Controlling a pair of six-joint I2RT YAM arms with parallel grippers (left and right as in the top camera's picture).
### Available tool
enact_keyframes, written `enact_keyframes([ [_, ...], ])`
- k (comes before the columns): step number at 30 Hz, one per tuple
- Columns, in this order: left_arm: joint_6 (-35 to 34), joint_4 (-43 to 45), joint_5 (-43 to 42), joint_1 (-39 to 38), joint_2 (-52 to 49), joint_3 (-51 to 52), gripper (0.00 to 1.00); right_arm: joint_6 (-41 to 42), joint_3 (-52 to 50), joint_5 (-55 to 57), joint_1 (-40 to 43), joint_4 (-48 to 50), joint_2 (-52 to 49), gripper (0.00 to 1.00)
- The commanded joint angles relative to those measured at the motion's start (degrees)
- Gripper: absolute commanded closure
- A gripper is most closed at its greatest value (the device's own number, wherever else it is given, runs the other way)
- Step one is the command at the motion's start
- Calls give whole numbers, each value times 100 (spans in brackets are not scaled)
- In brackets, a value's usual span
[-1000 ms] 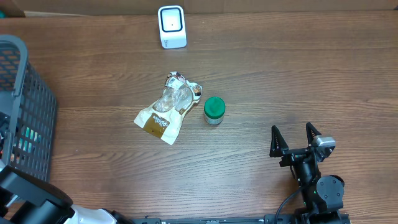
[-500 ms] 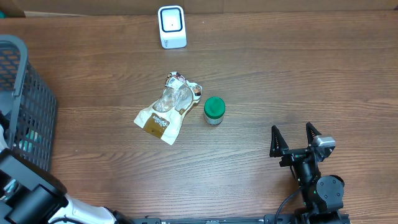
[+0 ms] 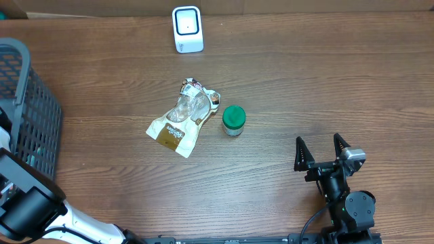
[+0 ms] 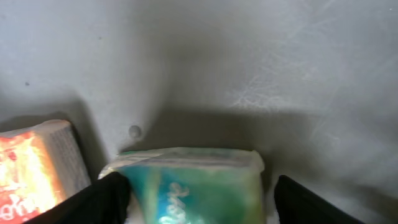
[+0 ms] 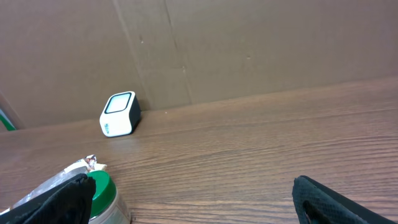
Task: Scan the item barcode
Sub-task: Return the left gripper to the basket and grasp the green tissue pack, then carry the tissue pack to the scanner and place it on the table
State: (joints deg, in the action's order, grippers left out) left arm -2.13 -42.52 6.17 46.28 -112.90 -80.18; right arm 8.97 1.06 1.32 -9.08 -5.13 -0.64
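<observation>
right end effector (image 3: 317, 139) black with a silver block (image 3: 352, 154); left arm (image 3: 30, 207) black-and-white.

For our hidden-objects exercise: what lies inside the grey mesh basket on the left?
Inside the basket, a teal packet and a red-orange packet beside it. From overhead, its wall and the left arm mostly hide them.
</observation>
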Motion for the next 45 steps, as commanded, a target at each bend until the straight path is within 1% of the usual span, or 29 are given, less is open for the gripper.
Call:
enact_keyframes([
  [1, 87, -37, -17, -24, -380, 42, 49, -28, -59, -15, 15, 39, 37, 0],
  [2, 87, -35, -15, -24, -380, 42, 65, -28, -59, -17, 15, 39, 37, 0],
  [5, 85, -44, -13, -24, -376, 26, 91, -28, -59, -17, 15, 39, 37, 0],
  [6, 85, -72, -15, -24, -376, 7, 96, -28, -59, -17, 15, 39, 37, 0],
  [9, 83, -326, -15, -24, -352, -153, 96, -28, -59, -15, 15, 39, 37, 0],
  [13, -144, -1104, -11, -24, -299, -920, 96, -28, -59, -17, 15, 39, 37, 0],
  [14, -304, -1429, -11, -24, -271, -1307, 96, -28, -59, -17, 15, 39, 37, 0],
  [16, -710, -1998, -11, -24, -181, -2026, 96, -28, -59, -15, 15, 39, 37, 0],
  [18, -1727, -2835, -68, -24, 33, -3104, 96, -28, -59, -15, 15, 39, 37, 0],
  [19, -2122, -3126, -164, -26, 144, -3532, 96, -28, -59, -15, 15, 39, 37, 0],
  [20, -2352, -3338, -313, -26, 249, -3886, 96, -31, -59, -15, 15, 39, 37, 0],
  [22, -2754, -3692, -863, -26, 551, -4625, 96, -28, -59, -15, 15, 39, 37, 0],
  [23, -3029, -3860, -1478, -44, 813, -4999, 96, -28, -59, -15, 15, 39, 37, 0],
  [24, -3115, -3928, -1823, -70, 964, -5117, 96, -28, -59, -15, 15, 39, 37, 0],
  [26, -3147, -4000, -2347, -219, 1303, -5178, 96, -31, -59, -15, 15, 39, 37, 0],
  [28, -3147, -4183, -2498, -511, 1552, -5178, 96, -28, -59, -15, 15, 39, 37, 0],
  [29, -3110, -4374, -2420, -846, 1679, -5176, 96, -28, -59, -17, 15, 39, 37, 0],
  [33, -3091, -4841, -1421, -2249, 1733, -5115, 96, -31, -59, -15, 15, 39, 37, 0],
  [34, -3088, -4872, -1241, -2463, 1725, -5069, 96, -28, -59, -15, 15, 39, 37, 0],
  [36, -3097, -4892, -542, -3265, 1685, -4826, 96, -28, -59, -17, 15, 39, 37, 0],
  [37, -3193, -4854, -57, -3788, 1644, -4592, 96, -31, -59, -15, 15, 39, 37, 0],
  [39, -3383, -4780, 409, -4269, 1591, -4273, 96, -28, -59, -15, 15, 39, 37, 0],
  [41, -3613, -4586, 811, -4815, 1519, -3746, 96, -28, -59, -15, 15, 39, 37, 0],
  [42, -3665, -4513, 866, -4918, 1506, -3591, 96, -31, -59, -15, 15, 39, 37, 0],
  [45, -4004, -4015, 997, -5265, 1421, -2651, 96, -28, -59, -17, 15, 39, 37, 0],
])
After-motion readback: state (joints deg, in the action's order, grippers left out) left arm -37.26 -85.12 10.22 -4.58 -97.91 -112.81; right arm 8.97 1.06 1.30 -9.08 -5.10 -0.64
